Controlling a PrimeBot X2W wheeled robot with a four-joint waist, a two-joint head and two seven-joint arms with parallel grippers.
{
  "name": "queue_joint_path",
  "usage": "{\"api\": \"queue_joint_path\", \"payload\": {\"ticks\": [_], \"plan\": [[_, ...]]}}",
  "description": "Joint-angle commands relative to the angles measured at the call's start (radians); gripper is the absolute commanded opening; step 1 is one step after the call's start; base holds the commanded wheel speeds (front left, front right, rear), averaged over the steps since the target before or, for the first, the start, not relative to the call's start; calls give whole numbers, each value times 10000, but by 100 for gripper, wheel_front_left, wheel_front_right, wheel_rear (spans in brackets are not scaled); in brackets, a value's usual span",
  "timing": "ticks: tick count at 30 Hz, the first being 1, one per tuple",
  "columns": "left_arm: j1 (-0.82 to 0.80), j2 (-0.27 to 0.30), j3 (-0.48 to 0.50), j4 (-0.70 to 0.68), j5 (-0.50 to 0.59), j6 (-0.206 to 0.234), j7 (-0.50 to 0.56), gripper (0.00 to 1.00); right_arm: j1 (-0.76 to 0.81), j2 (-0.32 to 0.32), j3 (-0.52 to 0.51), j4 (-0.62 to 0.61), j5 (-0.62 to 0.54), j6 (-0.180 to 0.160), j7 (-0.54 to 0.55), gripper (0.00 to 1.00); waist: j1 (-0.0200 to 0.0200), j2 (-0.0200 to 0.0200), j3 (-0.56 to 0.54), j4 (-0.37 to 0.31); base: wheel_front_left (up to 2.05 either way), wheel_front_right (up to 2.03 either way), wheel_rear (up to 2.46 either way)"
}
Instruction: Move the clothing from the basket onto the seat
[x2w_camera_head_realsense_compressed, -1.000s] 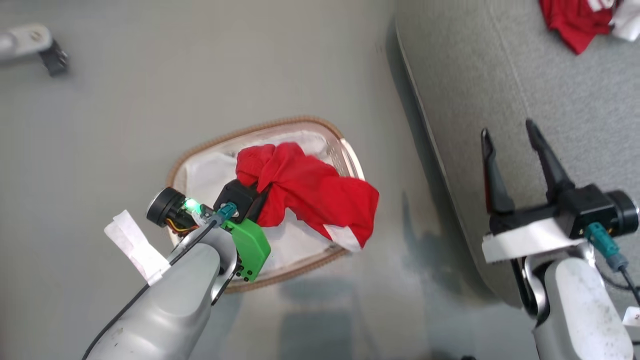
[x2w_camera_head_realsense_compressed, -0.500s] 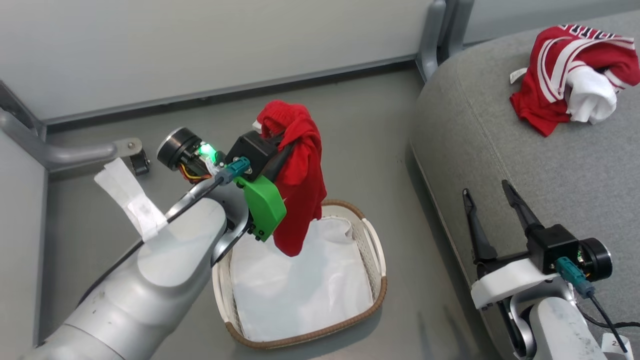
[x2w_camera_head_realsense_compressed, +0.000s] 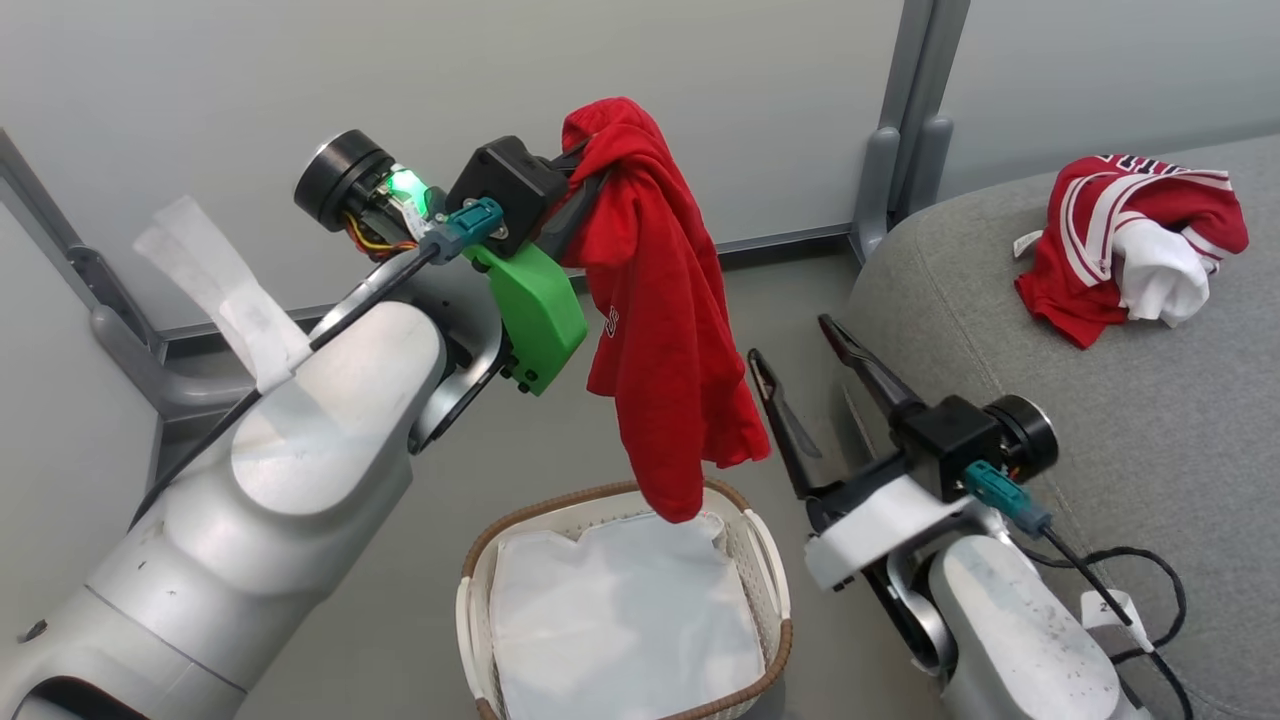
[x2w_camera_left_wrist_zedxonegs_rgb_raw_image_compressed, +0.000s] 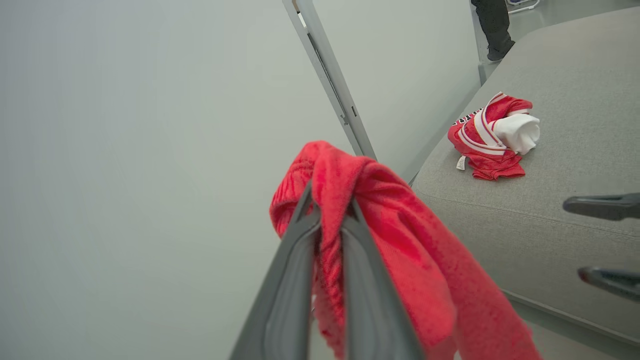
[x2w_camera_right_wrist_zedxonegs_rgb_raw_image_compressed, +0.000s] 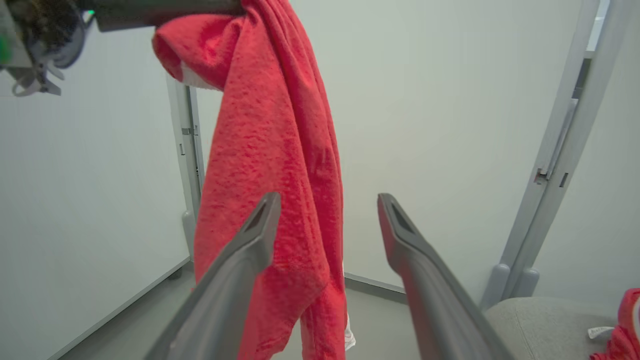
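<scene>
In the head view, the left hand (x2w_camera_head_realsense_compressed: 582, 168) is raised at about 11 o'clock. Its two fingers are pinched together on a fold of the plain red garment (x2w_camera_head_realsense_compressed: 660, 330). The left wrist view shows the cloth squeezed between the fingers and spilling over both sides.

The garment hangs free in a long drape. Its lowest tip lines up with the far rim of the basket (x2w_camera_head_realsense_compressed: 772, 560), which sits on the floor (x2w_camera_head_realsense_compressed: 790, 290) at 6 o'clock. Whether the tip touches the rim cannot be told. Inside the basket lies the flat white liner (x2w_camera_head_realsense_compressed: 620, 620).

The right hand (x2w_camera_head_realsense_compressed: 792, 340) is at 4 o'clock from the picture's centre. Its fingers are spread apart with nothing between them, and it sits between the hanging cloth and the front edge of the grey seat (x2w_camera_head_realsense_compressed: 1100, 450). In the right wrist view, the garment hangs beyond its left finger.

The seat takes up the 3 o'clock side. The striped jersey (x2w_camera_head_realsense_compressed: 1085, 250) lies crumpled on it at 2 o'clock, with white fabric (x2w_camera_head_realsense_compressed: 1160, 280) bunched in its folds, well apart from both hands.
</scene>
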Motion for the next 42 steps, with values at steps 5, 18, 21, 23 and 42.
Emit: {"api": "queue_joint_path", "payload": {"ticks": [5,18,21,23,42], "plan": [[-46,-161,-77,-338,-162,181,334,0,-735,-36,957,254,497,-14,-16,100,1,0,-118,206,0,0,0],[-92,-785,-414,-872,-476,293,1040,0,-1809,-36,1283,1961,812,-14,-11,100,1,0,-237,819,0,0,0],[13,-874,-514,-1150,-580,254,1204,0,-1864,-32,1284,2325,730,-14,-11,100,1,0,-257,919,0,0,0],[127,-893,-582,-1361,-640,226,1283,0,-1934,-33,1300,2553,680,-14,-11,100,1,0,-263,964,0,0,0],[2629,79,305,-1397,-1344,1227,-986,100,-2265,-33,527,2985,441,-14,-11,0,1,0,-8,595,0,0,0]]}}
